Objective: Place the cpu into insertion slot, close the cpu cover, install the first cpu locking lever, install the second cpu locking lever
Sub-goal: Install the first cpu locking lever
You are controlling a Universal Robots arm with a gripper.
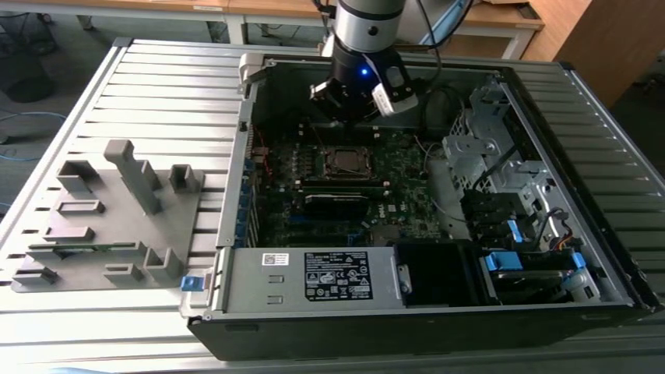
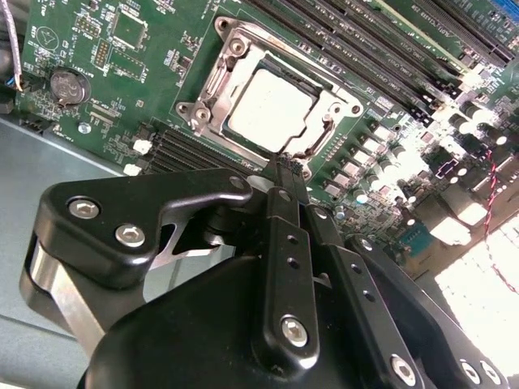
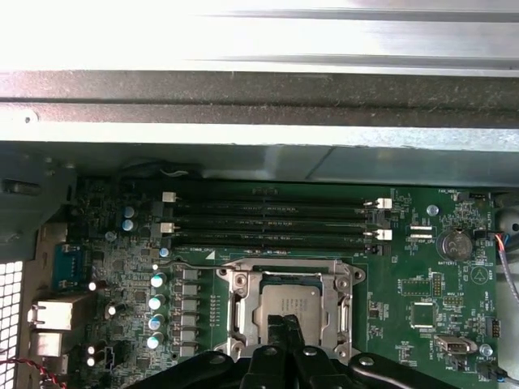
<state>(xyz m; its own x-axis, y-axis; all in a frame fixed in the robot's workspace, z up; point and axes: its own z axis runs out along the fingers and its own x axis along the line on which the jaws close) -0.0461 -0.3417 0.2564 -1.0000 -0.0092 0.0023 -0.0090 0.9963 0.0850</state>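
Observation:
The cpu (image 2: 268,101) lies in the insertion slot (image 1: 343,160), its dull silver top showing through the window of the cpu cover (image 2: 212,81). The silvery cover frame lies flat over the chip in both wrist views; cpu (image 3: 293,305), cover (image 3: 243,309). A thin lever wire (image 3: 190,267) runs past one corner of the socket. My gripper (image 2: 284,172) is shut with nothing between its black fingers, its tips just over one edge of the socket. In the exterior view the gripper (image 1: 348,121) hangs inside the open case, slightly behind the socket.
Long black memory slots (image 3: 276,223) lie beside the socket, with a coin battery (image 3: 458,243) nearby. The metal case wall (image 3: 243,105) rises close behind. Cables and drive cages (image 1: 499,171) fill the exterior view's right. A grey fixture block (image 1: 104,218) stands outside at the left.

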